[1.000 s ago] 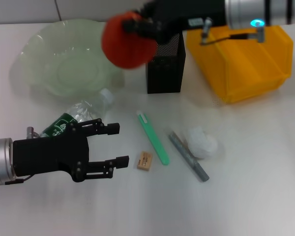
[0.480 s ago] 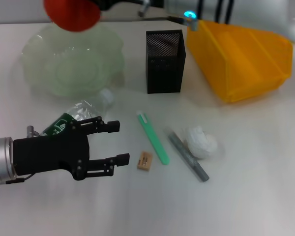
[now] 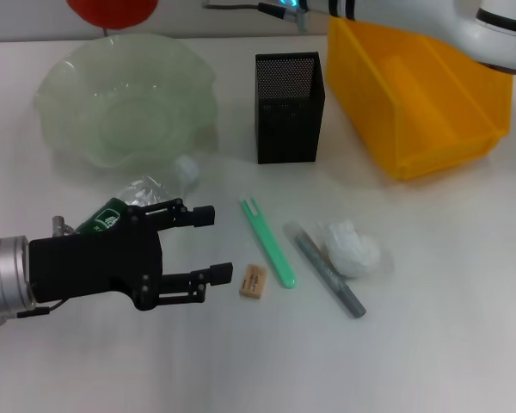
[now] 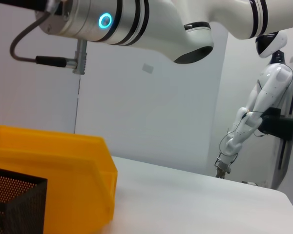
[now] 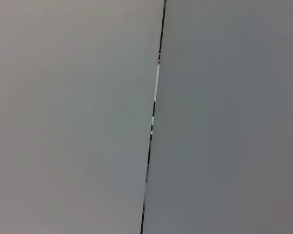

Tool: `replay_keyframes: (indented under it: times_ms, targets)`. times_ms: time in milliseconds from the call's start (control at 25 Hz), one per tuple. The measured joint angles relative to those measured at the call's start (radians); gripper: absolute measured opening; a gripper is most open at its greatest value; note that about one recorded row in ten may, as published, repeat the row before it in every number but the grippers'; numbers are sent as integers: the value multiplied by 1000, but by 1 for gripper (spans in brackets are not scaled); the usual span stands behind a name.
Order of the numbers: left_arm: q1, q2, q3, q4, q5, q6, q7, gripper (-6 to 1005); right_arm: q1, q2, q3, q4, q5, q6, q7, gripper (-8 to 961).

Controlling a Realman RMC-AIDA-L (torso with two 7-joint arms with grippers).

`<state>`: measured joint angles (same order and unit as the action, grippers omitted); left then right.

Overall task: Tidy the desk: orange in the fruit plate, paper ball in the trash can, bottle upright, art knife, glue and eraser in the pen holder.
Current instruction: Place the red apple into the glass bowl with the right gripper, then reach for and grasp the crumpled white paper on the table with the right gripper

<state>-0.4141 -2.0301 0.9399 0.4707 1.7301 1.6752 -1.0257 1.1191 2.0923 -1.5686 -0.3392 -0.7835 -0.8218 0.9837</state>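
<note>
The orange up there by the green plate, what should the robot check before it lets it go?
1. Orange over the fruit plate: not ok. It sits at the plate's far edge in the head view, partly out of the picture.
2. Right gripper holding the orange: ok. It is closed on it.
3. Fruit plate has room: ok. Nothing lies in it.
4. Left gripper out of the way: ok. It is open, low over the table near the lying bottle, away from the plate.
5. Pen holder clear of the drop: ok. It stands upright beside the plate, apart from it.
</note>
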Motion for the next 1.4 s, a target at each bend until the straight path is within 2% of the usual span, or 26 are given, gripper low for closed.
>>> replay_keyframes:
  times_ms: [320, 560, 800, 1000, 1240, 1400]
  targets:
    - [-4, -14, 0, 5, 0, 2, 0, 781, -1, 0, -18, 6, -1, 27, 0, 146]
    - [-5, -17, 1, 4, 5, 4, 2, 781, 1, 0, -50, 1, 1, 63, 0, 145]
    - [0, -23, 1, -1, 6, 8, 14, 781, 1, 0, -48, -1, 2, 75, 0, 209]
    - [6, -24, 1, -2, 6, 17, 15, 780, 2, 0, -46, -2, 2, 79, 1, 441]
    - [16, -24, 0, -2, 6, 23, 15, 780, -14, 0, -43, -24, 3, 88, 7, 636]
    - [17, -24, 0, -3, 6, 23, 15, 780, -60, -1, -44, -75, 3, 82, 21, 635]
